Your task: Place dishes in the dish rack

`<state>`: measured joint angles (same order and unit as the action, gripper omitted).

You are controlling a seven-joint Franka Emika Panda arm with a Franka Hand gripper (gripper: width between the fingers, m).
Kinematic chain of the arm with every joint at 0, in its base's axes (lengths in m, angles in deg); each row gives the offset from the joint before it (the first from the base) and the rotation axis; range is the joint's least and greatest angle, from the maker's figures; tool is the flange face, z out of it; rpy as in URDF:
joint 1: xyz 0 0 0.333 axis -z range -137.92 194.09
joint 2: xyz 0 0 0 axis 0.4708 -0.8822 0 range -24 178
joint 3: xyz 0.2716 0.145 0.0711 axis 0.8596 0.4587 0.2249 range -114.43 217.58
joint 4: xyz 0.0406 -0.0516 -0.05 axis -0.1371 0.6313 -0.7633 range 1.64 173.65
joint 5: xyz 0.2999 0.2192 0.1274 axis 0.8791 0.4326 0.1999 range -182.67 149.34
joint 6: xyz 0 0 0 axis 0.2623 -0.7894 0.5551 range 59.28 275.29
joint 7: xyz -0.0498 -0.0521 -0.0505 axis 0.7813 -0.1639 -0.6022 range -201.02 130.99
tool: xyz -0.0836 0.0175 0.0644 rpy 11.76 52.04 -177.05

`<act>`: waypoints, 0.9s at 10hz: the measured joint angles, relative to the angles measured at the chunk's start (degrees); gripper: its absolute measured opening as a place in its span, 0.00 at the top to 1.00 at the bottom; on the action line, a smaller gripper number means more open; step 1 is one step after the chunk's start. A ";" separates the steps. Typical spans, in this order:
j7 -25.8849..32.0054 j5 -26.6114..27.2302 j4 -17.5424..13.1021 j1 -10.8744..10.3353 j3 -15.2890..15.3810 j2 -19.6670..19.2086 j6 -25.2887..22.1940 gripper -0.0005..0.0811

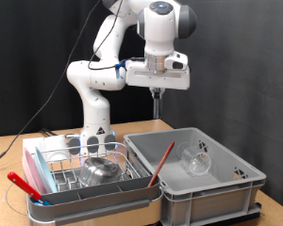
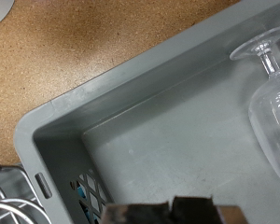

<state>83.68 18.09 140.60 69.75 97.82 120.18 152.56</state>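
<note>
Two-finger gripper [image 1: 158, 94] high above the grey plastic crate [image 1: 231, 185], jaws shut, fingertips cropped in wrist view, clear glass cup [image 1: 197, 160] lying inside crate, shiny steel bowl [image 1: 102, 170] in silvery wire dish rack [image 1: 61, 168] at nine o'clock

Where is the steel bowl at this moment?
In the exterior view, the steel bowl sits inside the dish rack at the lower left, beside the grey crate on its right.

The grey crate [image 1: 222, 185] looked matt, smooth plastic; the stemmed glass [image 2: 271, 89] in it was clear and glossy. The steel bowl [image 1: 103, 170] shone like polished metal in the silvery wire dish rack [image 1: 74, 162]. The tabletop [image 2: 84, 47] was speckled, cork-like brown
</note>
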 joint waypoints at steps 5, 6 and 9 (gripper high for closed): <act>1.25 2.29 -0.08 0.16 -0.16 -1.02 0.46 0.99; 1.76 3.40 -0.08 0.15 -0.22 -1.07 0.53 0.99; 2.01 4.05 -0.06 0.11 -0.22 -1.06 0.53 0.98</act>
<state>85.69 22.13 140.54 69.86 97.59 119.13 153.09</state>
